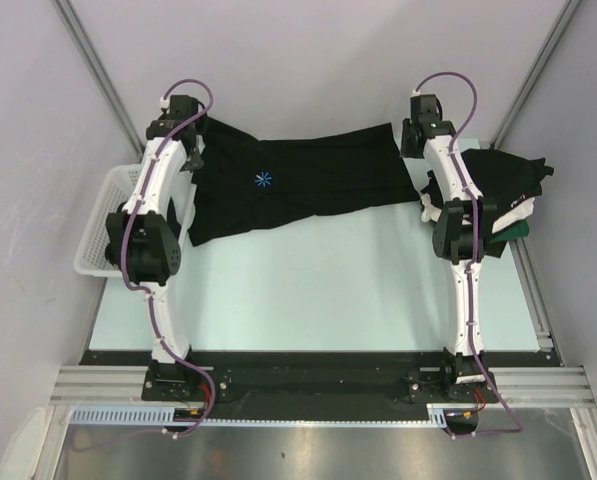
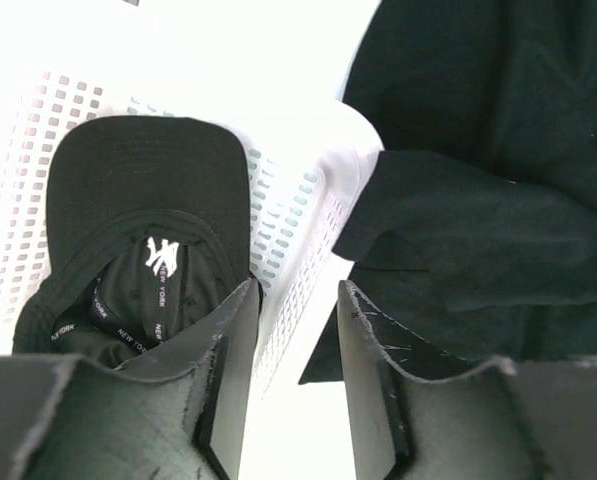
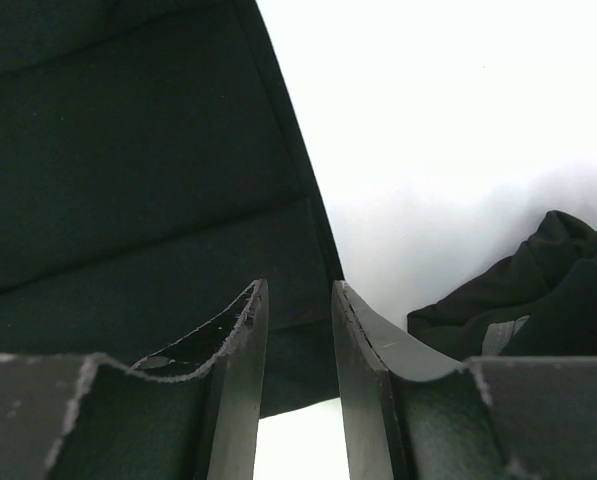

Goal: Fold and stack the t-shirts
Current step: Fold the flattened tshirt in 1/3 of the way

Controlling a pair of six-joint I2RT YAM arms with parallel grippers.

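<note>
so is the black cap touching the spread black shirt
Apart. The left wrist view shows the white mesh wall of the basket between the cap and the shirt.

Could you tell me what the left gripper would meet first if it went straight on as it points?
Probably the corner of the white mesh basket, with the black t-shirt just to its right; depth is unclear.

The shirt is seen as soft, matt black cloth, lightly creased. The basket is made of white perforated plastic, the cap of matt black fabric. The fingers are dull black and scratched. The table is smooth and pale.
</note>
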